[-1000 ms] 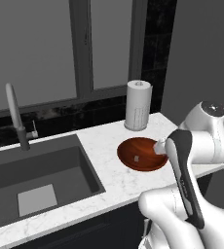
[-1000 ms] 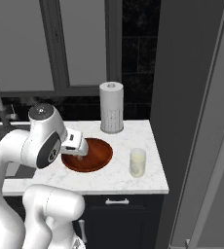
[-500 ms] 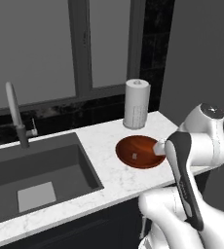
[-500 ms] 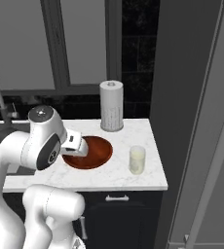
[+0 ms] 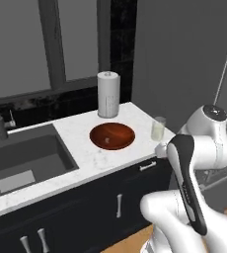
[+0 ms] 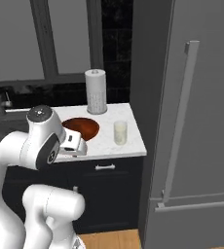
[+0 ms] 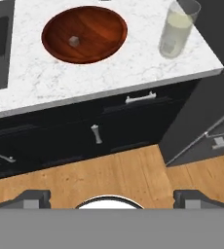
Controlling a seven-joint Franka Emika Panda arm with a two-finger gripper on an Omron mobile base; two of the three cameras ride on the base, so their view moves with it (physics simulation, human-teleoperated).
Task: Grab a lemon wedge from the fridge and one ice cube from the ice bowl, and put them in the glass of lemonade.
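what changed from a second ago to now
The base has driven back and to the right, so both base views shifted: the fridge now shows, closed. Nothing was gripped or released. The ice cube stays in the ice bowl, beside the glass of lemonade; the tool stays open.

White marbled counter [image 5: 86, 153]: open stone between the dark rectangular sink [image 5: 21, 160] and the glossy reddish-brown wooden bowl [image 5: 112, 136]. Bowl open from above; one tiny pale grey cube [image 7: 74, 41] inside. Clear tumbler of pale yellowish liquid [image 6: 120, 132] stands near the bowl, at the counter's fridge-side edge. Tall white paper-towel roll [image 5: 108, 94] crowds the back. Tall matte grey fridge [image 6: 196, 121] with door closed walls that side.
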